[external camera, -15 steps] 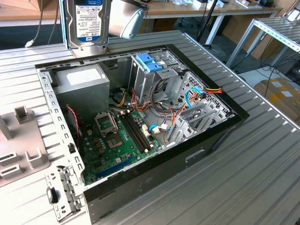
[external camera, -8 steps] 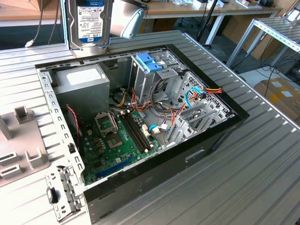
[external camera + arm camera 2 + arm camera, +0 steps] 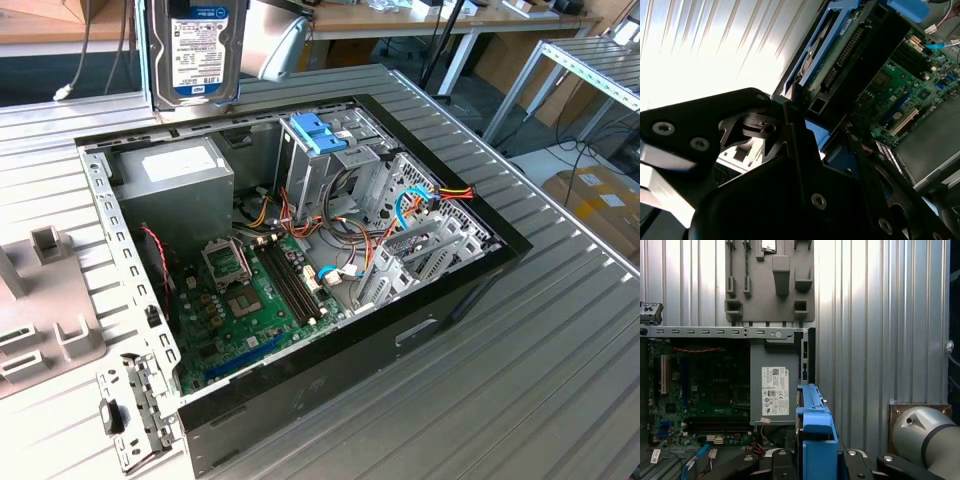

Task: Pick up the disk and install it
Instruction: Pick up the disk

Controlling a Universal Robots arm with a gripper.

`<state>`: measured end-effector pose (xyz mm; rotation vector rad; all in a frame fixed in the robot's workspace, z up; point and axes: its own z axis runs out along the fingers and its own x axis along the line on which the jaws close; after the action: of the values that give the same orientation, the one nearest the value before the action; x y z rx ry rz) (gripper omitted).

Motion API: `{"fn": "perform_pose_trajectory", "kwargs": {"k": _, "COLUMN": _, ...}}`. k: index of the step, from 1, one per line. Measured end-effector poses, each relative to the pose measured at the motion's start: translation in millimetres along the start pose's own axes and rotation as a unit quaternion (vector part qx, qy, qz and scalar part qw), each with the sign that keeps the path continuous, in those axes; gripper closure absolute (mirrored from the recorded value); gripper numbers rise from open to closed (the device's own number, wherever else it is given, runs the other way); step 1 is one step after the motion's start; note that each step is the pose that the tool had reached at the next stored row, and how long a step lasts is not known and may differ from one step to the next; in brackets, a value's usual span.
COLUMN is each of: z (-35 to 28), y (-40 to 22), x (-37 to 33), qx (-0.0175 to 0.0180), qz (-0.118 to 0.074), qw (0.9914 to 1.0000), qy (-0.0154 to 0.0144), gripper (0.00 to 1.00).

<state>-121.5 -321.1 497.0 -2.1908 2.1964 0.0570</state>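
Hanging upright at the top edge of the exterior view, one disk point(image 3: 195, 50) shows its labelled face to the camera. Its long axis is vertical and its lower short edge is in the air above the rear rim of the one open computer case point(image 3: 330, 370). The case lies on its side on the ribbed metal table point(image 3: 520, 380). Inside it are one grey power supply point(image 3: 170, 180) directly below the disk, one drive cage point(image 3: 320, 150) with a light-blue top, and one motherboard point(image 3: 250, 300). The case's top is open all over. Bare table runs along its side towards the exterior view's right. On the exterior view's left lie one grey fixture plate point(image 3: 40, 330) and one perforated metal bracket point(image 3: 135, 415), the plate apart from the case, the bracket joined to its rim.

In the second wrist view the black claw point(image 3: 825, 130) reaches toward the disk point(image 3: 840, 45), whose blue-edged long side runs away from the camera. The bright table point(image 3: 715, 45) lies on one side and the motherboard point(image 3: 910, 85) on the other. The contact is dark here, so the grip looks closed but is hard to make out.

In the first wrist view the disk's point(image 3: 815, 430) blue end piece stands edge-on. Black fingers point(image 3: 765, 465) of the claw point(image 3: 817, 462) press close on both sides, so the claw is gripping the disk. Below it are the power supply point(image 3: 757, 390) and the case's rim, with the motherboard point(image 3: 700, 385) beside. The fixture plate point(image 3: 770, 305) lies beyond the rim on the table point(image 3: 865, 315). One grey arm joint point(image 3: 925, 440) sits near the claw.
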Motion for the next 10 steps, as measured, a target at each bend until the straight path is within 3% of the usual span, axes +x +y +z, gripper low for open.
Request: {"fn": "perform_pose_trajectory", "kwargs": {"k": 10, "z": 0.0, "y": -2.3, "x": 11.7, "qx": 0.0, "qz": 0.0, "qw": 1.0, "qy": 0.0, "gripper": 0.63}}
